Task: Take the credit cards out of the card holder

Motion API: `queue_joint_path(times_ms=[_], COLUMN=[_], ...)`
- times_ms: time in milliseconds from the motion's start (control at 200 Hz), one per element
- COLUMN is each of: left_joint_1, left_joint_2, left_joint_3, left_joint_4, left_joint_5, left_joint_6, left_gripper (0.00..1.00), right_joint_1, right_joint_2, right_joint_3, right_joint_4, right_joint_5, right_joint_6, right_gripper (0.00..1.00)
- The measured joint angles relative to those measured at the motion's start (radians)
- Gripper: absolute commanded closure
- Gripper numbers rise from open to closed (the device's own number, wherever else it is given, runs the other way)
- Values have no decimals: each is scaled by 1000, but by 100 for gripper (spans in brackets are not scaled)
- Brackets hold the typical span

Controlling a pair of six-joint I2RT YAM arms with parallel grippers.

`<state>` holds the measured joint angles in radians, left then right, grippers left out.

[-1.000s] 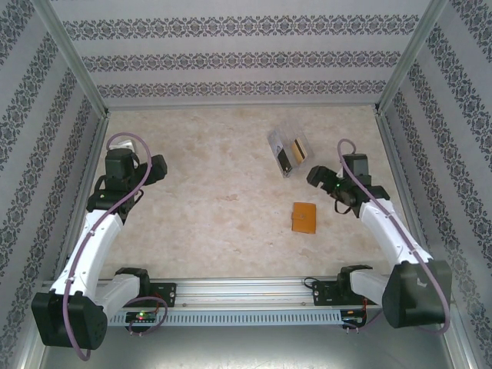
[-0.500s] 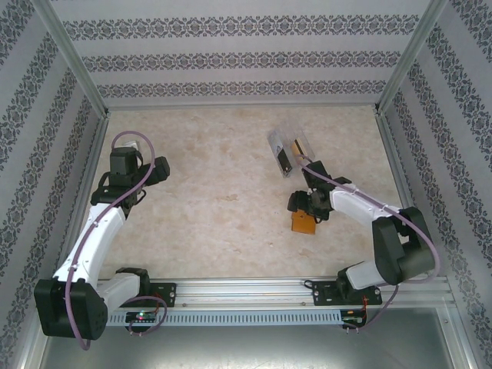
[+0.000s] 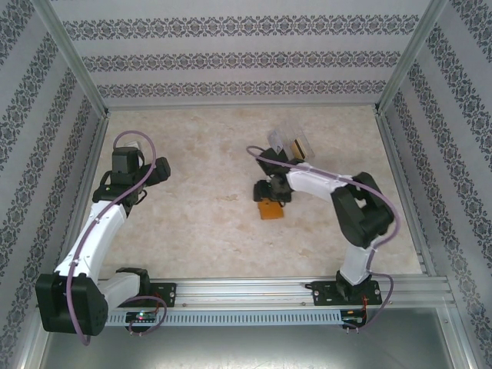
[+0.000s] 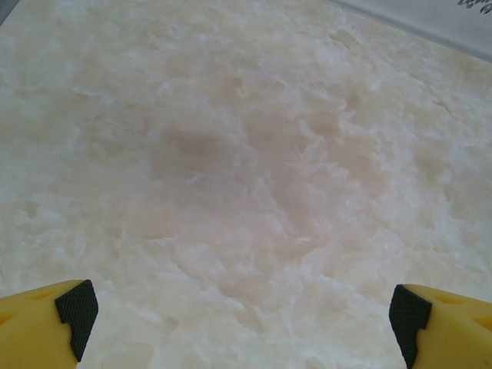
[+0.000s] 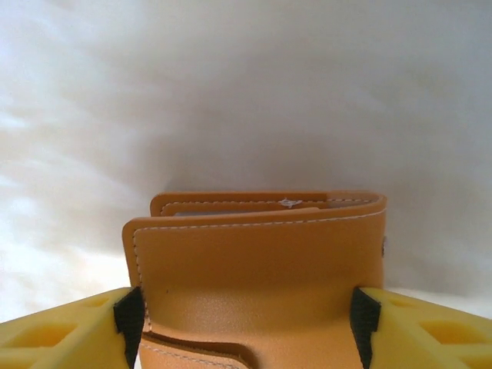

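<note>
White shells and black joints are seen on the left arm (image 3: 96, 231) and right arm (image 3: 315, 181) beyond the rail (image 3: 246, 286), each trailed by a purple cable (image 3: 134, 135); yellow fingers (image 4: 34, 330) with black pads (image 4: 77, 307) are fitted to the left gripper (image 4: 242, 311).

**Left side open, right side crowded**
The left gripper (image 4: 246, 317) hung with its fingers wide apart over bare table (image 3: 200, 231), with nothing near it. The right gripper (image 5: 246, 327) had 2 fingers pressed against the card holder (image 5: 261, 265). The right arm (image 3: 323, 184) lay across the table there, and a clear box (image 3: 292, 144) stood near, just beyond it.
</note>
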<state>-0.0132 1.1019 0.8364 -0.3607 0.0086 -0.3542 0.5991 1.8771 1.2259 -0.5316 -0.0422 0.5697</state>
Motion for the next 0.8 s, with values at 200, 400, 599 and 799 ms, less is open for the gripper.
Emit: queue_joint_path(times_ms=[200,400,599,799], left_joint_1=[0,0,0,0], left_joint_2=[82,144,164,164], left_joint_3=[24,39,59,71], left_joint_4=[-21,-24,-33,-51], left_joint_5=[69,111,120,115], left_joint_6=[-29,-64,-87,-98], left_gripper=[1,1,1,1], right_joint_1=[34,32,38,74], right_joint_2=[114,117,201,247], right_joint_3=[173,233,321,352], right_joint_4=[50,51,41,9], right_joint_5=[-27,-25,-27,-26], right_joint_6=[-45,-49,-45,-45], right_gripper=[31,34,36,36])
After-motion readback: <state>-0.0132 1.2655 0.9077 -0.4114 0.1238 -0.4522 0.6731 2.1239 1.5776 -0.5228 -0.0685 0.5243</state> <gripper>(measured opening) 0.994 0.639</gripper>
